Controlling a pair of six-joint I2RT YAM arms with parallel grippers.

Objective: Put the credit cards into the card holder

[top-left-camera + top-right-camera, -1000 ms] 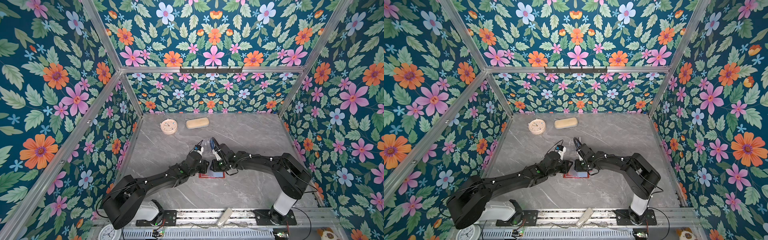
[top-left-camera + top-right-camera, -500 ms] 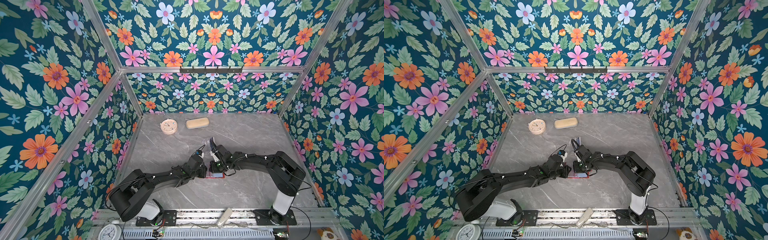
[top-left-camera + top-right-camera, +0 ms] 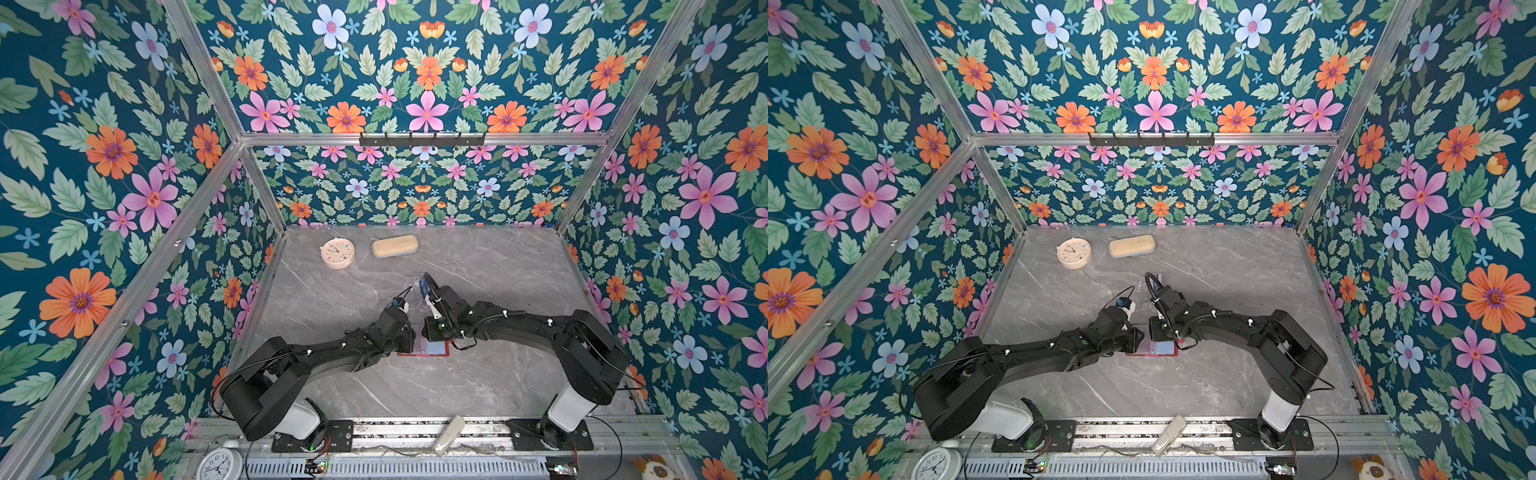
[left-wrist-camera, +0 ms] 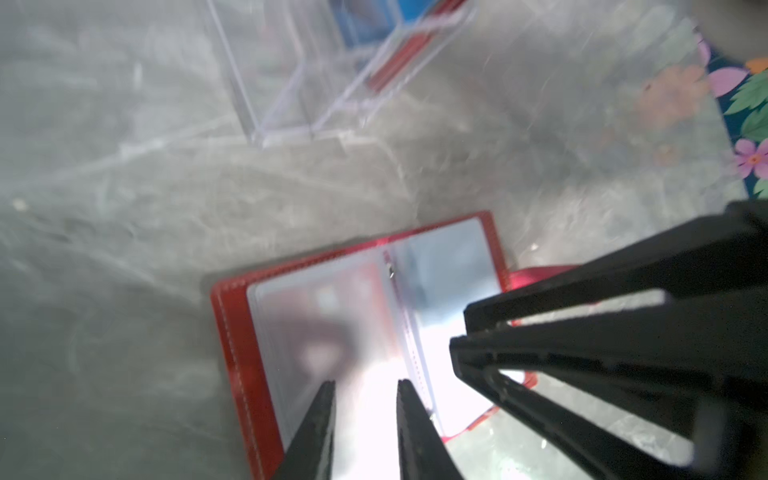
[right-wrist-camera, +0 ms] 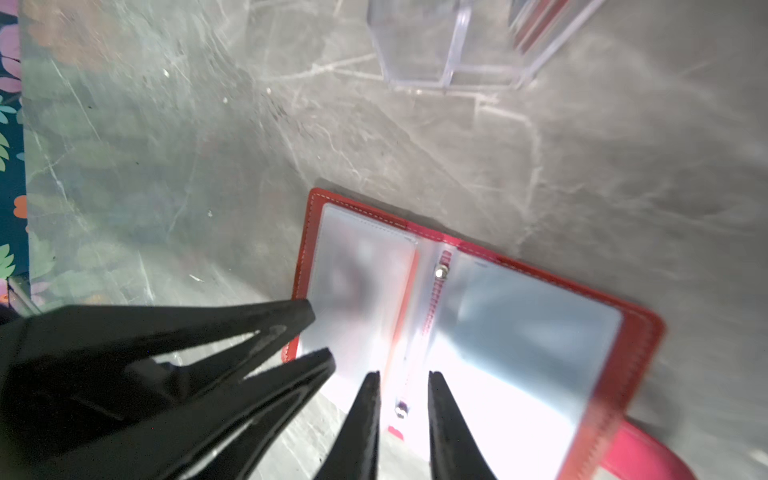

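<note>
The grey marble table [image 3: 478, 386] is carrying everything. The left arm [image 3: 324, 353] and the right arm [image 3: 519, 322] are reaching in from the front rail, elbows bowed outward, forearms converging on the middle, wrists tipped so both hands are pointing down at the card holder [image 3: 432, 350]. It is red and stitched, with frosted sleeves, and it is lying open and flat between them. Its long axis is running side to side, and its riveted spine [image 5: 436, 291] is pointing towards the back wall.

Just behind it a clear stand [image 4: 291, 95] is standing, and the credit cards [image 4: 365, 16] are sitting in it on edge, leaning. A blue card [image 3: 423, 286] and a red card [image 4: 395, 66] are showing only as slivers, so their long axis is unclear. A dark blur is showing through the left sleeve; whether it is a card I cannot tell.

The left hand [image 4: 365, 386] is hanging over the left page, jaws a narrow gap apart with nothing seen between them. The right hand [image 5: 404, 378] is straddling the spine, jaws likewise narrowly parted — glare is hiding whether either tip is touching the plastic
</note>
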